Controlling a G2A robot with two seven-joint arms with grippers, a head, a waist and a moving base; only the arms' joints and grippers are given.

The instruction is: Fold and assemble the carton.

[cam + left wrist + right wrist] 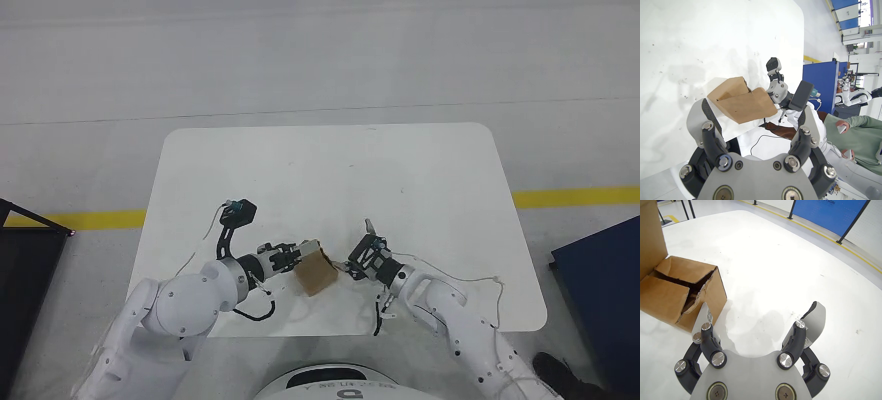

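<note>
A small brown carton [318, 272] sits near the table's front edge, between my two grippers. In the right wrist view the carton [680, 289] has its end flaps folded in loosely with a torn, gaping seam, and one flap [650, 237] stands upright. My left gripper [298, 252] is open, and the carton [742, 102] lies just ahead of its fingers, close to one rubber pad [709, 112]. Opposite it, the right gripper [761, 311] is open too, one finger [703, 313] right beside the carton's side wall. From the left wrist, that same right gripper [776, 83] appears just behind the carton.
The white table [330, 140] stretches bare beyond the carton. Its front edge [330, 335] runs close behind both grippers. A blue panel [605, 285] stands on the floor at the right, and a black frame [25, 260] at the left.
</note>
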